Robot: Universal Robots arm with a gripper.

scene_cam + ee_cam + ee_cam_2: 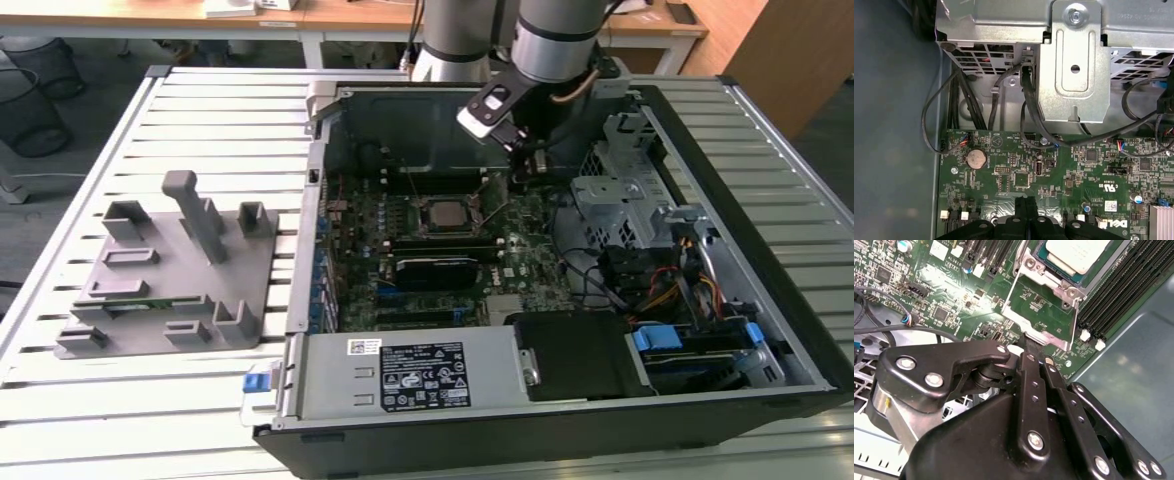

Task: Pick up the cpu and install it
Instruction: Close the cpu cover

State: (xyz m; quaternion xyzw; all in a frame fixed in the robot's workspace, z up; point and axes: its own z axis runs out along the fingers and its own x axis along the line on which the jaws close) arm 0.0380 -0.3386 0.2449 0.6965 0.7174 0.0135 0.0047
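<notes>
Nearest you in the exterior view, the pale slatted metal table (147, 410) carries the open black computer case (801, 340). A silver power supply box (334, 385) and a black rectangular drive block (581, 355) sit along the case's front edge. On the exterior view's left, close beside the case, the grey plastic fixture plate (167, 280) with its upright blocks stands on the table.

Further in, the green motherboard (527, 265) lies flat on the case floor. Your cpu (443, 213), the small square chip with the silvery-grey top plate, already sits in its socket near the middle of the board, plate up. In the second wrist view you see the cpu (1076, 252) lying level in the socket. The bright metal retention frame (1041, 315) lies open just beside it, on the gripper's side.

Beyond the socket in the exterior view, the black linkage gripper (530, 160) hangs low over the board, between the cpu and the grey perforated metal drive cage (617, 200). Its fingers (1029, 372) are pressed together in both wrist views, with the tips right at the frame's edge; you cannot tell whether they touch it. Behind, the silver-grey arm (554, 40) rises in front of light wooden desks (360, 15).
</notes>
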